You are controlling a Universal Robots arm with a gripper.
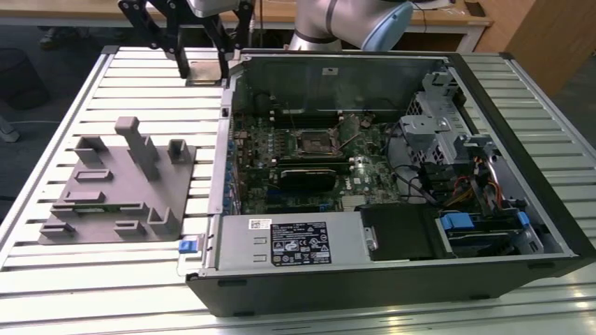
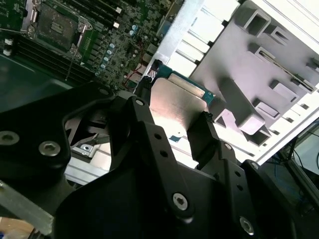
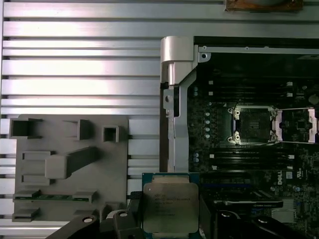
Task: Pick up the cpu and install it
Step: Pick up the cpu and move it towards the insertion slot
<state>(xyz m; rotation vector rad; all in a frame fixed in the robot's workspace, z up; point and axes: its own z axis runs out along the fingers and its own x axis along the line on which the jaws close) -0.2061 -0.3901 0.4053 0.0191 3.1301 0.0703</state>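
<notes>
First wrist view: cpu (image 3: 170, 201) is pinched in the gripper, metal lid facing the camera, green board edge showing round it. The jaws are clamped on it by two opposite edges. In the second wrist view there's a black finger (image 2: 149, 134) on each side of the silvery lid and nothing pressing on the face. That makes sense to me: an edge grip keeps the underside contacts clear and leaves the lid readable for alignment.

Exterior view: gripper (image 1: 203, 70) hangs over the slatted table (image 1: 139, 98), just beside the far corner of the open pc case (image 1: 373, 293), on the exterior view's left. So the chip is outside the case. I can't tell how high it is above the slats. The grey holder (image 1: 116, 188) lies further along the table, apart from the chip. Its raised pegs and pockets look made to park parts where a top-down grab can reach them.

The case lies on its side with the panel off, so the motherboard (image 1: 308, 174) faces up for the same top-down access. The socket (image 1: 317, 143) sits mid-board, well apart from the chip. In the first wrist view the socket (image 3: 253, 124) looks empty, with its metal frame (image 3: 299, 124) swung aside.

My read: the pick is done, the install isn't.
</notes>
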